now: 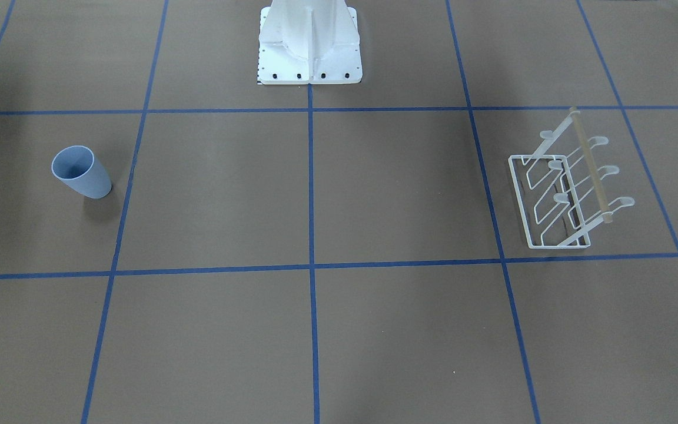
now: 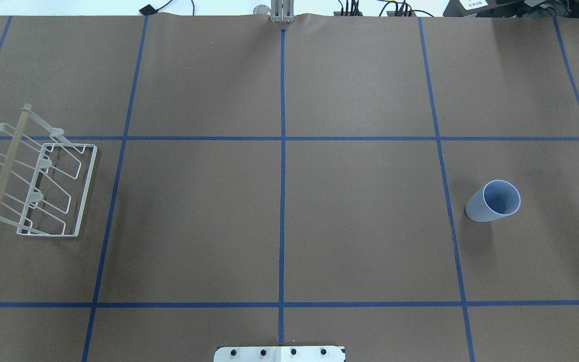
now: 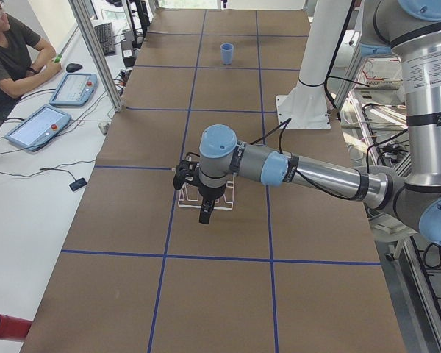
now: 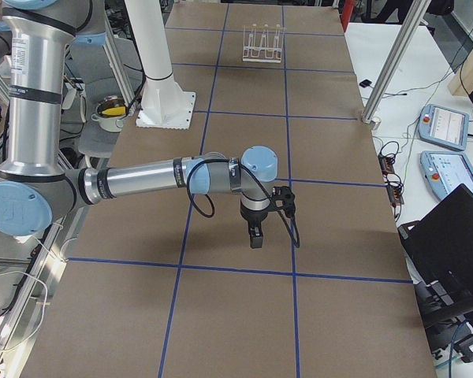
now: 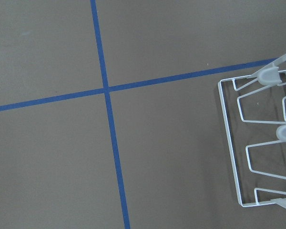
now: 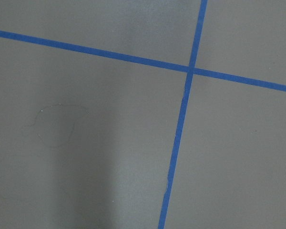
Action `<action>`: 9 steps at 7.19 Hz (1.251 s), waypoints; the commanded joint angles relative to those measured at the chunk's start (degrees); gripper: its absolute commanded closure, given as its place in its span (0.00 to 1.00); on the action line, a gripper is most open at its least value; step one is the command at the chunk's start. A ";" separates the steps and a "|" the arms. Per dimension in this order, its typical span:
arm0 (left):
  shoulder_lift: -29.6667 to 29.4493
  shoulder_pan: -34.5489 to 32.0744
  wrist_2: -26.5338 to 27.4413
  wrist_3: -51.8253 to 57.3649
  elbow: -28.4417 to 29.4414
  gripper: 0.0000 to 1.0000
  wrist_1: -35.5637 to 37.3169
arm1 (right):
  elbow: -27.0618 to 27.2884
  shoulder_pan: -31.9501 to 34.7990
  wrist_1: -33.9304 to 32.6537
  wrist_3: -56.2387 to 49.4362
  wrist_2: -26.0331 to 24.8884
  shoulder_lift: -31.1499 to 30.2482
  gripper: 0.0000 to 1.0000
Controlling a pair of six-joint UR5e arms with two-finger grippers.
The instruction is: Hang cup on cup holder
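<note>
The light blue cup stands upright, mouth up, on the table's right side. It also shows in the front view and far off in the exterior left view. The white wire cup holder with its wooden top bar stands on the left side, prongs bare; it shows too in the front view, the left wrist view and the exterior right view. My left gripper hangs above the holder. My right gripper hangs over the table's right part. The left one is open; I cannot tell whether the right one is.
The robot's white base stands at the table's middle edge. Blue tape lines divide the brown table into squares. A seated operator with tablets is beside the table's far side. A metal post stands at that edge.
</note>
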 commanded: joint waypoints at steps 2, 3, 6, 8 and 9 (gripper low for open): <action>-0.05 0.09 -0.40 -0.09 -0.17 0.01 0.00 | -0.02 -0.09 0.02 0.00 0.53 -0.06 0.00; 0.13 0.01 -0.41 -0.09 -0.17 0.01 0.00 | 0.15 -0.09 0.11 0.00 0.53 -0.06 0.00; 0.13 0.01 -0.41 -0.09 -0.17 0.01 -0.70 | 0.07 -0.44 0.11 0.17 0.53 0.12 0.00; 0.13 0.09 -0.41 -0.09 -0.17 0.01 -0.44 | 0.94 -2.18 0.37 3.06 0.62 0.38 0.00; -0.22 0.18 -0.41 -0.09 0.26 0.01 -0.53 | 1.64 -5.16 3.85 7.25 1.05 0.29 0.00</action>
